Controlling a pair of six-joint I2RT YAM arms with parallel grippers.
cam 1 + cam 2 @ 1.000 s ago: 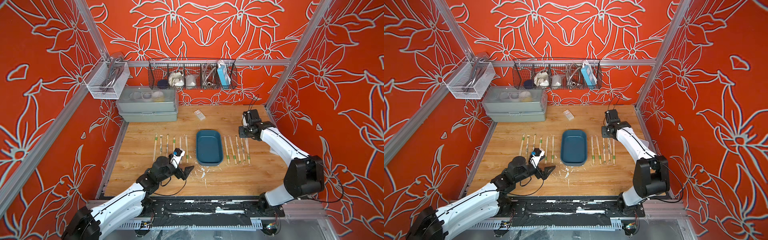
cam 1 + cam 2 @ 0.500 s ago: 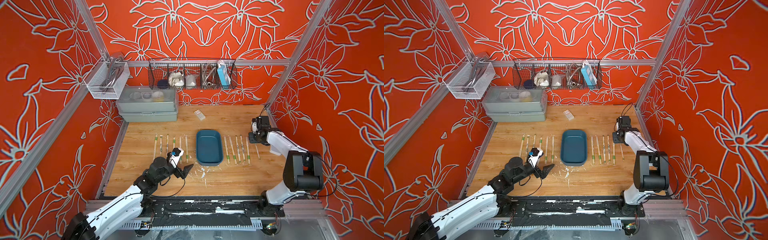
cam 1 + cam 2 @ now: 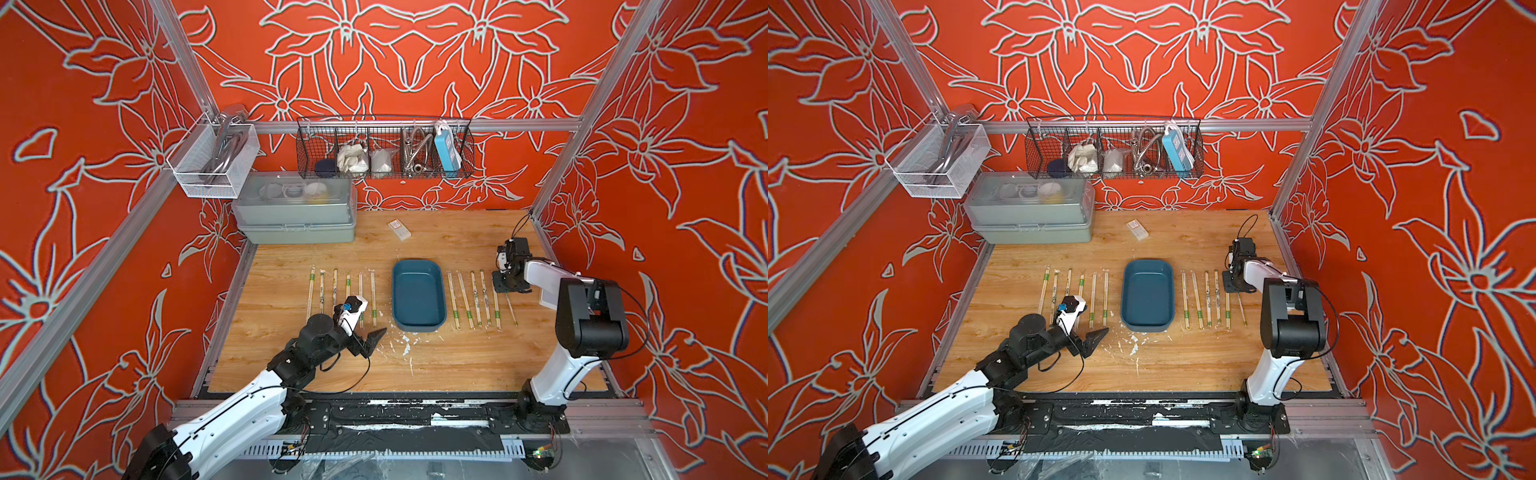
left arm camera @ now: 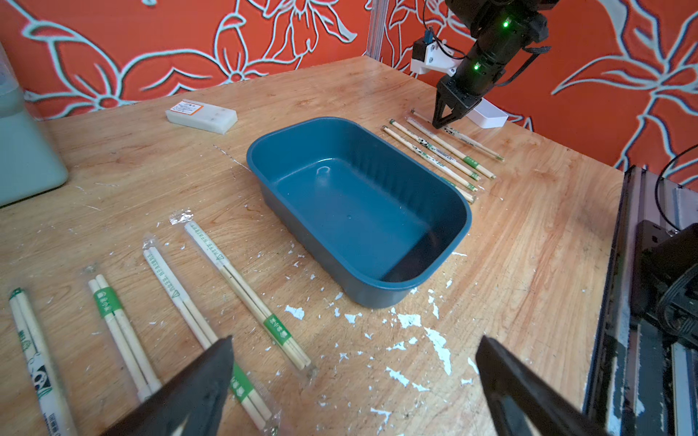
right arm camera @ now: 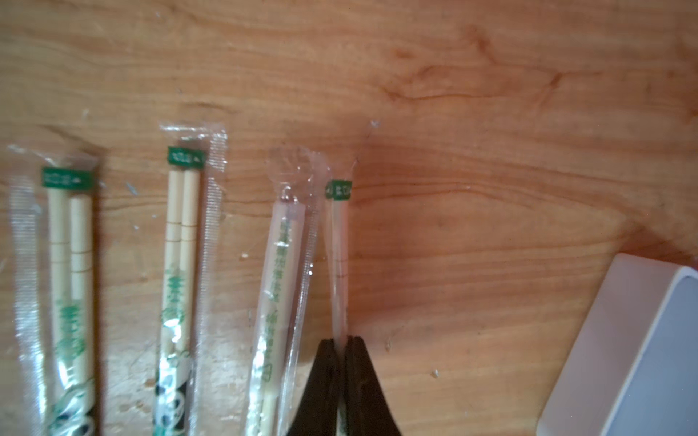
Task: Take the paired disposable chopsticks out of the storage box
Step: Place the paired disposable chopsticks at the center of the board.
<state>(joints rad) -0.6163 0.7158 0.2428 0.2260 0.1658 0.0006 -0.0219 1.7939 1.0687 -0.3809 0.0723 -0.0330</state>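
Paired disposable chopsticks (image 5: 339, 245) wear green bands, print unreadable; right claw (image 5: 342, 339) pinches one; left claw (image 4: 357, 341) gapes wide.

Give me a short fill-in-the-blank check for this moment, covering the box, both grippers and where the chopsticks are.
1. The storage box is ____ inside.
2. The left gripper hangs above the table with its jaws ____.
3. The right gripper is ____ on one chopstick pair.
4. Rows of chopstick pairs lie on the table on ____ sides of the storage box.

Missing words: empty; open; shut; both
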